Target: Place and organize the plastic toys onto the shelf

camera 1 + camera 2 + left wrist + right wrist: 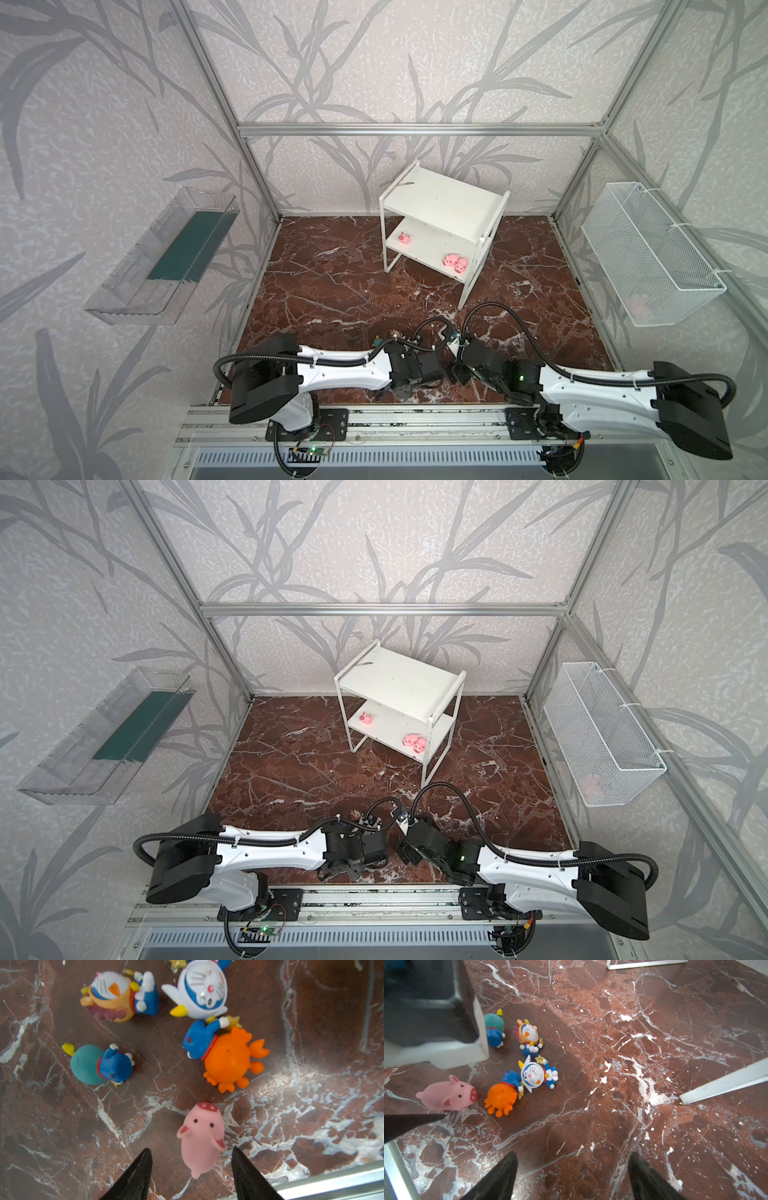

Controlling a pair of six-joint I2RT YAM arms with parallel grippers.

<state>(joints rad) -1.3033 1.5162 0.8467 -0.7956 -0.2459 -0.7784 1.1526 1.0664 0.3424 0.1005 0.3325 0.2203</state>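
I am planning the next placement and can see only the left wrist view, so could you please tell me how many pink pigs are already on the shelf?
Observer: Three pink pigs are on the lower board of the shelf: one at its left end, and a pair side by side near its right front corner.
Operator: Thank you. Is there anything on the upper level?
Observer: The top board carries no toys.
Operator: And is the other arm holding something?
Observer: No, the right gripper is open over bare marble tabletop.
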